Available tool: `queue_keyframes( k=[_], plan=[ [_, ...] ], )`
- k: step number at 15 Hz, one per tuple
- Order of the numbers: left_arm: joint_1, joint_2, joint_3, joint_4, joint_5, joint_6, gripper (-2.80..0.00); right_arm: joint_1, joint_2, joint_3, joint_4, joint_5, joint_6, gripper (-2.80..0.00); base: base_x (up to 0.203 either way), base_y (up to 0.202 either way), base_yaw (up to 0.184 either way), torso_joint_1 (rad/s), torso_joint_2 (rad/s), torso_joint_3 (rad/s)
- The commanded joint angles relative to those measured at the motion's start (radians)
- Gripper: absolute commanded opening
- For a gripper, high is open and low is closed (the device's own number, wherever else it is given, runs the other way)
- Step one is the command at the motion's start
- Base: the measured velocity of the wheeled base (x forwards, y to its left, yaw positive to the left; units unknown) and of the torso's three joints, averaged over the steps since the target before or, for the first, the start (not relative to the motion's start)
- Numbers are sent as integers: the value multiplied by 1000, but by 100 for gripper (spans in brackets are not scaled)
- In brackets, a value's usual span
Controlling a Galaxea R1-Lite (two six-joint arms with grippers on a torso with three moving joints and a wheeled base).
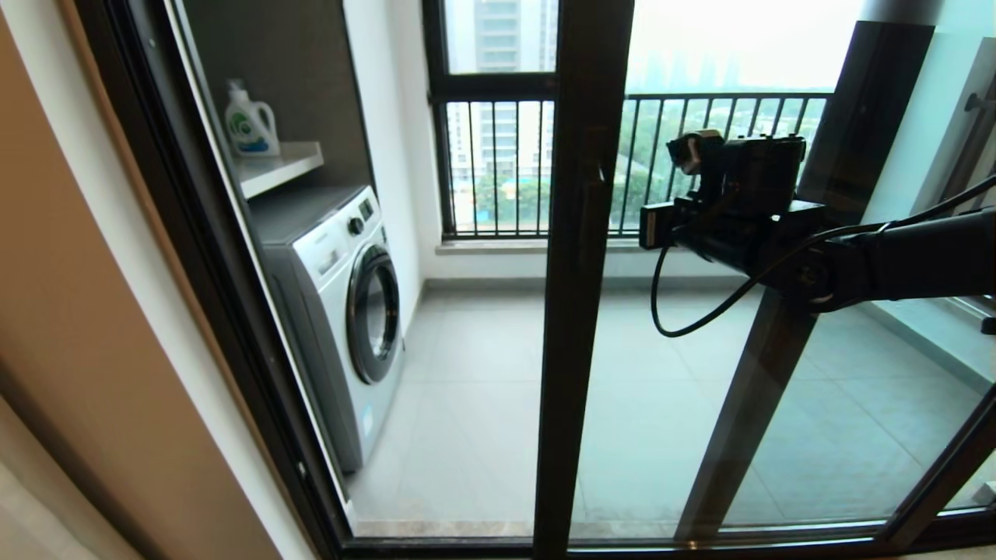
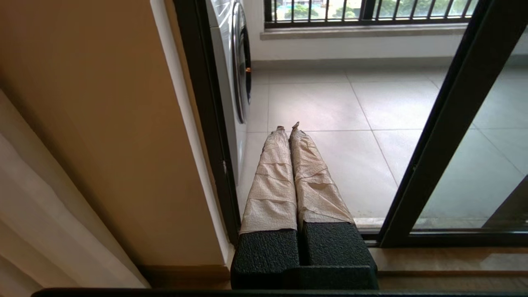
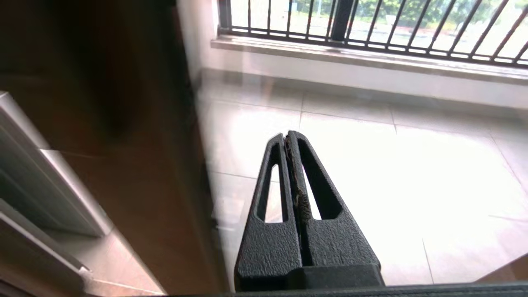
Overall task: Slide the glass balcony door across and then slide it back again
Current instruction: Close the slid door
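Observation:
The glass balcony door (image 1: 778, 435) stands part-way across, its dark stile (image 1: 580, 311) upright in the middle of the head view with a small handle (image 1: 601, 187) on it. An open gap lies between the stile and the left door frame (image 1: 226, 327). My right arm (image 1: 895, 257) reaches in from the right at handle height, just right of the stile. My right gripper (image 3: 286, 135) is shut and empty, pointing at the glass. My left gripper (image 2: 287, 127), with tape-wrapped fingers (image 2: 272, 181), is shut and empty. It hangs well above the door sill, with the stile (image 2: 437, 144) beside it.
A white washing machine (image 1: 342, 311) stands on the balcony at the left, under a shelf holding a detergent bottle (image 1: 250, 124). A dark-framed window with railing bars (image 1: 498, 163) closes the far side. A beige wall (image 2: 103, 123) borders the left frame.

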Motion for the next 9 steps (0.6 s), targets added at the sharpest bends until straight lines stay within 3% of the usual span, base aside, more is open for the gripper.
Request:
queue_keyframes(
  k=[1,9],
  plan=[
    [0,2,0,0,0,1,-280,-2,-8,6,-4,-8,-1,-280,0,0,0,0,0,0],
    [0,2,0,1,0,1,-280,6,-57,31,-3,-10,18,-280,0,0,0,0,0,0]
  ],
)
